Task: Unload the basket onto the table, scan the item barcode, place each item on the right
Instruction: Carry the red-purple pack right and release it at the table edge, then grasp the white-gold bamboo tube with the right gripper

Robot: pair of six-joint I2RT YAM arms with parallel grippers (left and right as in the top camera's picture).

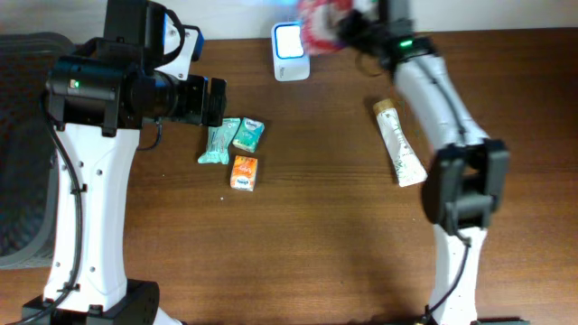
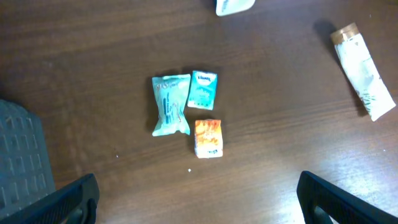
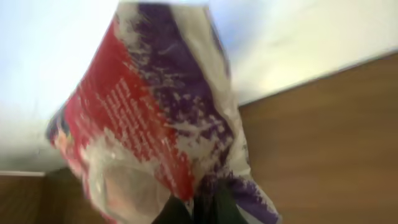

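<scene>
here right gripper [image 3: 198, 211] clamps a red-purple packet [image 3: 155, 118] by the scanner [image 1: 290, 45] at the table's [image 1: 316, 226] far edge, left gripper [image 2: 199, 202] splayed.

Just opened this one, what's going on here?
The right gripper is shut on a red, purple and white bag, holding it up beside the white scanner at the table's far edge. The left gripper hangs open above a teal pouch, a tissue pack and an orange packet, touching none. A white tube lies apart from them.
</scene>
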